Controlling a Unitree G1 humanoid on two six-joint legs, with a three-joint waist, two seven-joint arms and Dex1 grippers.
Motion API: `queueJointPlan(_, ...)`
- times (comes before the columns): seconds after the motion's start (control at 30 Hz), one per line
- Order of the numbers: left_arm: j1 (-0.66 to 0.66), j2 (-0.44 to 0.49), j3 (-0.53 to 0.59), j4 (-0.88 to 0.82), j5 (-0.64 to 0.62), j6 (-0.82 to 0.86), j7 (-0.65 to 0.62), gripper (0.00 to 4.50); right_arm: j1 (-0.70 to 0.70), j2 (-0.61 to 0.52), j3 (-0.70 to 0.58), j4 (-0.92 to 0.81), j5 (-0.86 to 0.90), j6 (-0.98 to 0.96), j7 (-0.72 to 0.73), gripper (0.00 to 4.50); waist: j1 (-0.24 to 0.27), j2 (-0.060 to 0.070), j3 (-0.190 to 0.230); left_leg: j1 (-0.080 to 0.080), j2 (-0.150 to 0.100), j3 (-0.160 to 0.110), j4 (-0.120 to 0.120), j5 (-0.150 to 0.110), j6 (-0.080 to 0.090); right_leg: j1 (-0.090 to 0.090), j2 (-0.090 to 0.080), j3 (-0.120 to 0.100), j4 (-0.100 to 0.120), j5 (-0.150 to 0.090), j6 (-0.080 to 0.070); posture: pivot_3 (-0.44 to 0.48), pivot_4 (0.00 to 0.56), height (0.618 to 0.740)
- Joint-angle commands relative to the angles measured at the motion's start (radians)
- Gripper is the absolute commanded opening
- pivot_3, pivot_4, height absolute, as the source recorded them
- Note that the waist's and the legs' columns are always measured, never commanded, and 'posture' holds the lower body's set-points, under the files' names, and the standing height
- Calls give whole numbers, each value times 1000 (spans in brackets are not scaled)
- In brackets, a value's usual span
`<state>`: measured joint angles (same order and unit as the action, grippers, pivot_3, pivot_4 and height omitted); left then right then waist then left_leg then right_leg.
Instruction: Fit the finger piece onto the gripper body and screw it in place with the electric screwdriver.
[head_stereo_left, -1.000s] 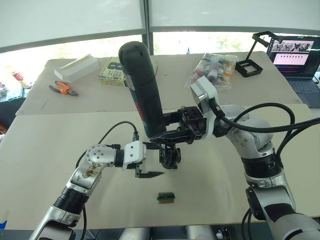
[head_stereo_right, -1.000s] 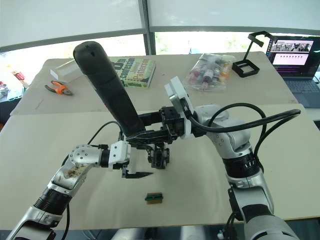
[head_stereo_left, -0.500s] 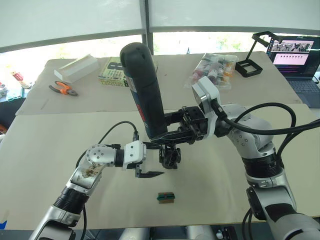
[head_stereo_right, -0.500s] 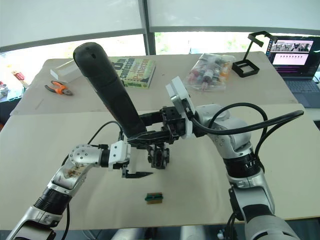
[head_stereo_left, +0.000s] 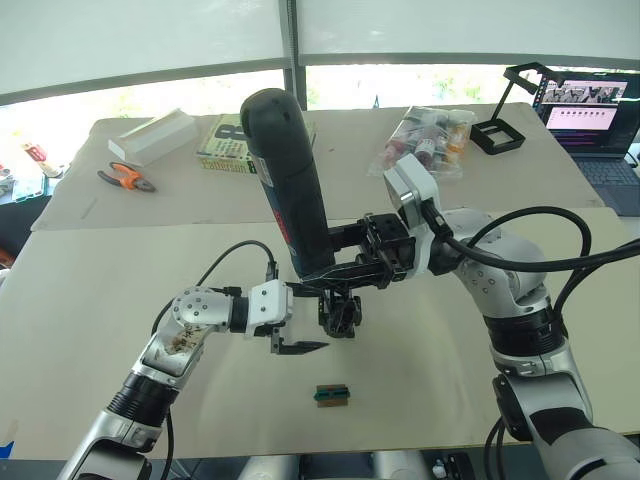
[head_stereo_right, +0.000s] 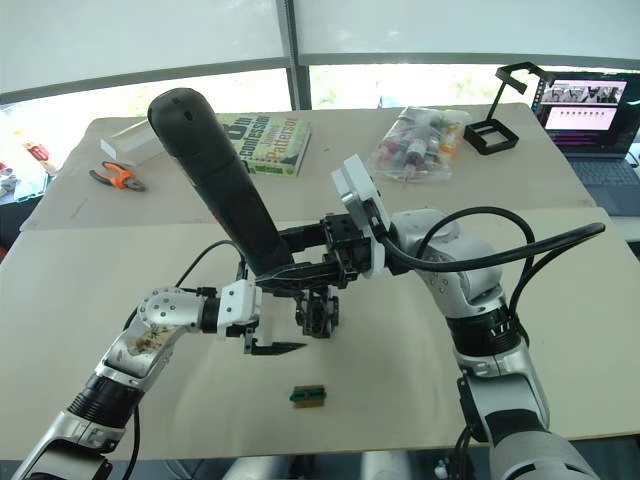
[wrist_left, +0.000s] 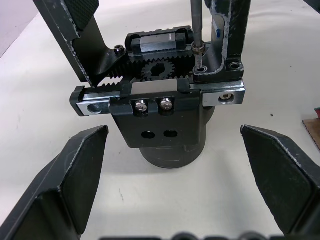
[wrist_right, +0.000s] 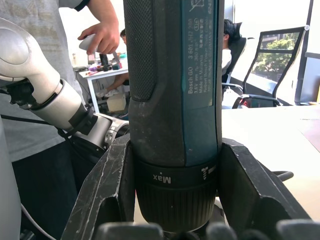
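Left wrist view: screwdriver bit (wrist_left: 196, 27) seated on a screw atop the gripper body (wrist_left: 160, 107); right gripper (head_stereo_left: 352, 268) clamps the electric screwdriver (head_stereo_left: 288, 180); left gripper (wrist_left: 175, 187) spread wide, empty; nothing has shifted over the last second; fastening presumably underway; finger piece (wrist_left: 227, 32) mounted.

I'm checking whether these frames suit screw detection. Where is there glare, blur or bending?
Left eye view: windows overexposed, far table edge bowed. Left wrist view: gripper body and silver bit sharp, two screws glinting, near fingers soft. Right wrist view: electric screwdriver sharp, background washed out.
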<state>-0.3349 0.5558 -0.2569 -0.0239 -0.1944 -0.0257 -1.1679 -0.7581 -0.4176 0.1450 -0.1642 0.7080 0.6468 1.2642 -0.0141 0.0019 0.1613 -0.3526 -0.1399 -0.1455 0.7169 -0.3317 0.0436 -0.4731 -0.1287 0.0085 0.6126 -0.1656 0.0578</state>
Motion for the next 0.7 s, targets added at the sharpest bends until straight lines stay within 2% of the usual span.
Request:
queueJointPlan(0.03,-11,1,7,-27,-3,-14,4,4500,-1,1,-16,-40,14,-33,9,1879,0,0,0,0,0,0,0,0,0,0,0,0,0,0,0,0,150,740)
queueJointPlan(0.43,-15,-1,9,-22,-3,-9,7,4500,7,2,-12,-40,4,-45,14,1879,0,0,0,0,0,0,0,0,0,0,0,0,0,0,0,0,150,740)
queueJointPlan(0.7,-42,-41,-11,55,16,-17,12,4500,18,-3,-18,-41,1,-29,4,1879,0,0,0,0,0,0,1,0,0,0,0,0,0,0,0,0,150,740)
